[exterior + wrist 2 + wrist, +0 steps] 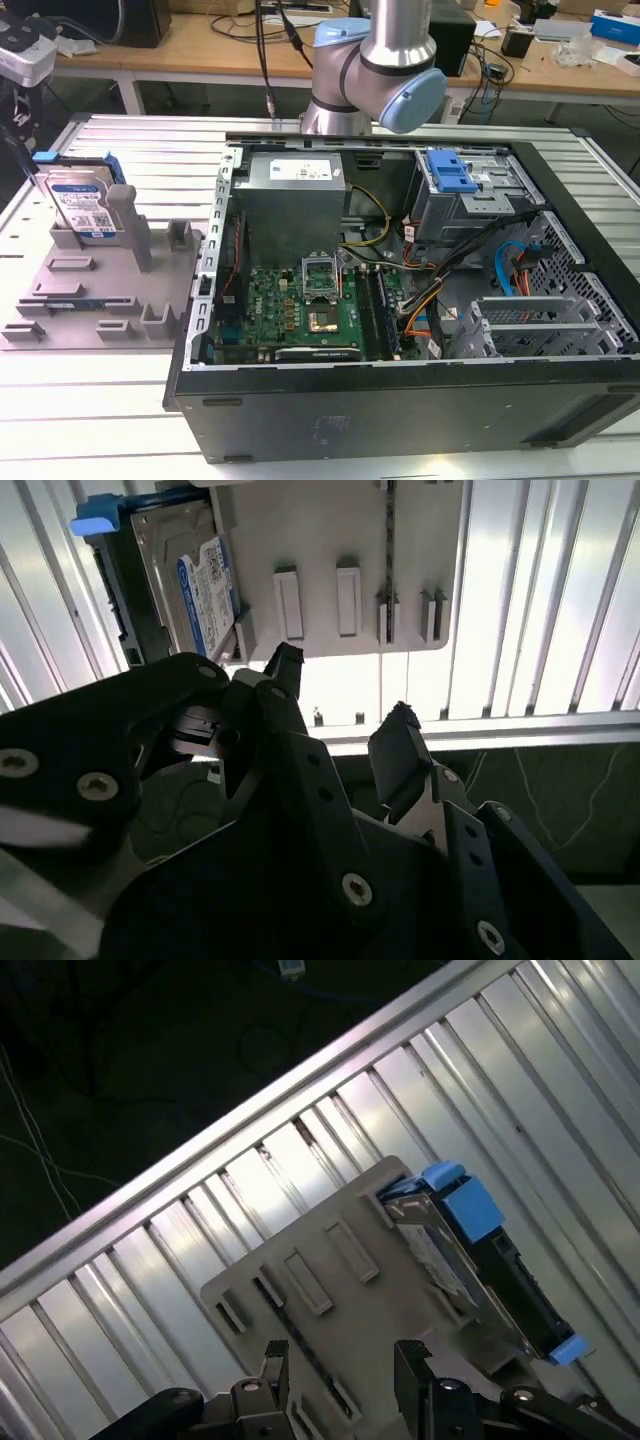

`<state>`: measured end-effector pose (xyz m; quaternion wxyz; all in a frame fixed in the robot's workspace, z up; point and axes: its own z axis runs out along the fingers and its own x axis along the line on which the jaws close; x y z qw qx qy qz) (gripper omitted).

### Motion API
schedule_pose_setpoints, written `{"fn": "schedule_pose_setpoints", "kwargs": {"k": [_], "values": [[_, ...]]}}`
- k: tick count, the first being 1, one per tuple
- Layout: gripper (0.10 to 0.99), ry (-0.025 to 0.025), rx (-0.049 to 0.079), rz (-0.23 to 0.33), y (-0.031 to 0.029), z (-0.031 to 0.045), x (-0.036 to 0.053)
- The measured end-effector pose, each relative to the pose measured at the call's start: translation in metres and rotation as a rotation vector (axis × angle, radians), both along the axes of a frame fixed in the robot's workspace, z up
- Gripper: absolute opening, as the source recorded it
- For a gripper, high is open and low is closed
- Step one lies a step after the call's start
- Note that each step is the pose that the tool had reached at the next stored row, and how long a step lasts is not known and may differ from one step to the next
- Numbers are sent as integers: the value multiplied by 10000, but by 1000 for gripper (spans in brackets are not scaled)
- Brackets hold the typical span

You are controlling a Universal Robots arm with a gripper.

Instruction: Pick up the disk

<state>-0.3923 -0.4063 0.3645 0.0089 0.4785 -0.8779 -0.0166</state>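
Exterior view, left to right:

Far on the exterior view's left, the disk (pixel 85 205) stands upright on edge at the far end of the grey holder tray (pixel 90 300). Its label faces the camera and we see the blue frame along its top edge. The tray lies flat on the ribbed aluminium table (pixel 90 410), just beside the open PC case (pixel 420 400).

Inside the case we see:
- 1 grey power supply (pixel 295 190) at the rear
- a green motherboard (pixel 300 300) in front of it
- a cable bundle (pixel 440 270) further right
- 1 blue drive-bay bracket (pixel 450 170) at the rear
- a metal cage (pixel 540 320) on the exterior view's right

The arm (pixel 385 60) stands behind the case, top centre.

Both wrist views look down on the tray and the table ribs. In the second wrist view the gripper (pixel 345 705) shows 2 black fingers (pixel 400 740) parted at a medium gap, with nothing between them. We call the claw unloaded. The first wrist view shows the same: the gripper (pixel 340 1360) is over the tray, fingertips apart.

The disk (pixel 200 590) sits in its slot off to 1 side of the fingers. It is not between them and we see no contact. In the first wrist view the disk (pixel 445 1265) is likewise seated at the tray's end.
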Motion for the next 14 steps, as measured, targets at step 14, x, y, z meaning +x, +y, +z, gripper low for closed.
{"fn": "schedule_pose_setpoints", "kwargs": {"k": [14], "values": [[541, -337, -33, 2918, 0, -6, 1]]}}
